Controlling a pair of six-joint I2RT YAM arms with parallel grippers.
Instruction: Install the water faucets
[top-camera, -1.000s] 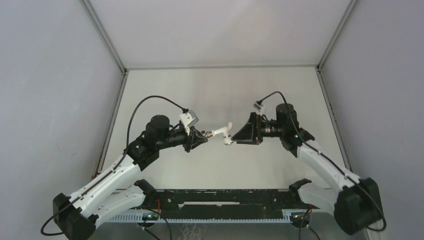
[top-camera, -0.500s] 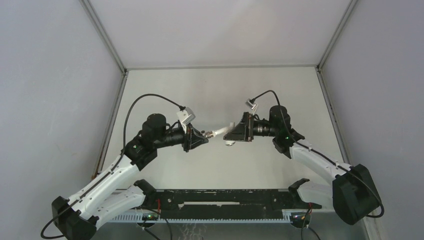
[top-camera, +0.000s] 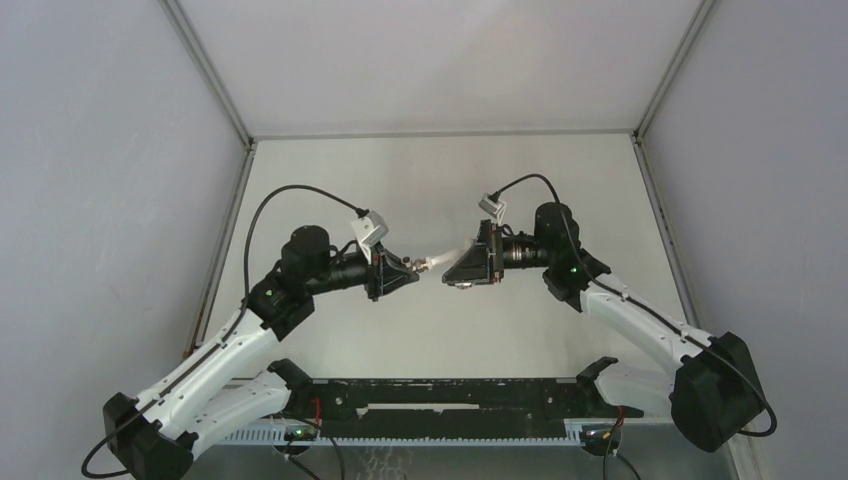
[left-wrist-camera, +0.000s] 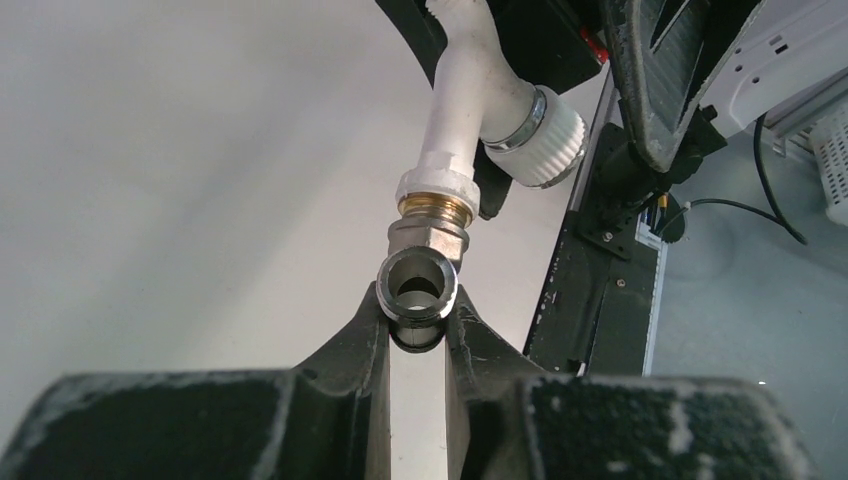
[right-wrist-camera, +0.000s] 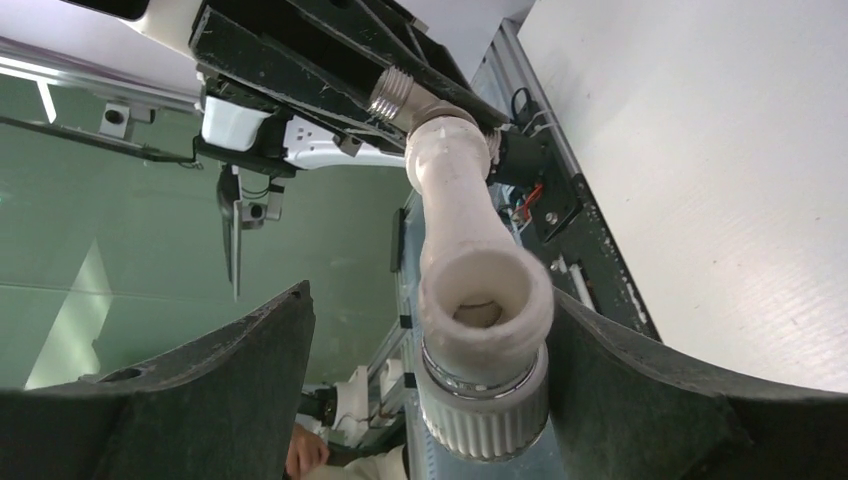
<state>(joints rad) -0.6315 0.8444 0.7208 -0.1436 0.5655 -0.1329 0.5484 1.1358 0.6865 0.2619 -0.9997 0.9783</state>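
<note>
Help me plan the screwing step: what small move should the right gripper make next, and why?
Probably close the right gripper on the tap. Its jaws stand open on either side of the tap, not yet clamped, while the left gripper is shut on the fitting that the tap joins.

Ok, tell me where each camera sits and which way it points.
Top: above, behind the bases, looking down at the table; both arms show.
Left wrist: on the left arm, looking along the left fingers, shut on the metal fitting.
Right wrist: on the right arm, looking between the open right fingers at the white tap.
Both wrist views share tap and fitting, from opposite ends.
</note>
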